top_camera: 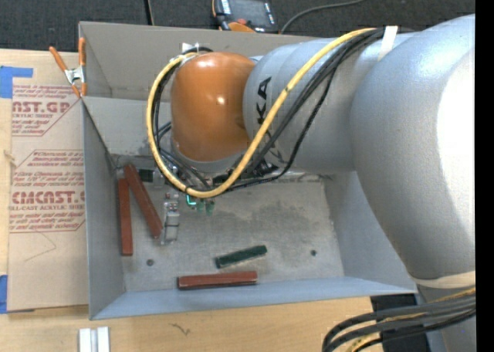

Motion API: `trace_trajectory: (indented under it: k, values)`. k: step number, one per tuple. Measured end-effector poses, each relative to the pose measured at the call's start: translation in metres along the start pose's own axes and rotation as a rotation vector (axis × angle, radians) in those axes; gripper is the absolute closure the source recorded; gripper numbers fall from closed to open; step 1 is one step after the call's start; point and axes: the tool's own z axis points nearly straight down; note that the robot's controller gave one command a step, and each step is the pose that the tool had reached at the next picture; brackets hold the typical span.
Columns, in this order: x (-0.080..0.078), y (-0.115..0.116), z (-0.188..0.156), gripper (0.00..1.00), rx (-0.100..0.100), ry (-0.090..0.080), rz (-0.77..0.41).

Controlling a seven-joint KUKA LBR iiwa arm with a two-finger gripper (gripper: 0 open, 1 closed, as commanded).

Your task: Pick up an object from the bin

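My gripper [170, 221] hangs below the arm's wrist over the left part of the bin floor. Right beside it on the left lies a slanted reddish-brown stick [145, 201], its lower end close to the gripper's tip. A second reddish-brown stick [124, 217] lies upright along the left wall. To the lower right of the gripper a short dark green bar [241, 256] lies on the floor. I see nothing held in the gripper.
A third reddish-brown stick [218, 281] lies flat along the bin's front wall. The arm and its orange wrist cover hide the back and right of the bin. Bare floor shows in the middle and toward the right.
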Motion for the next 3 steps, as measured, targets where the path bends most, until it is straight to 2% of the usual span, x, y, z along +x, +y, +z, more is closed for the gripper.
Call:
trace_trajectory:
  k: [1,2,3]
  values:
    - [-0.042,-0.024,0.086,0.00,0.001,-0.003,-0.023]
    - [0.010,-0.069,0.005,0.00,0.000,-0.009,-0.091]
    - [0.044,-0.105,0.081,0.00,0.001,-0.001,-0.467]
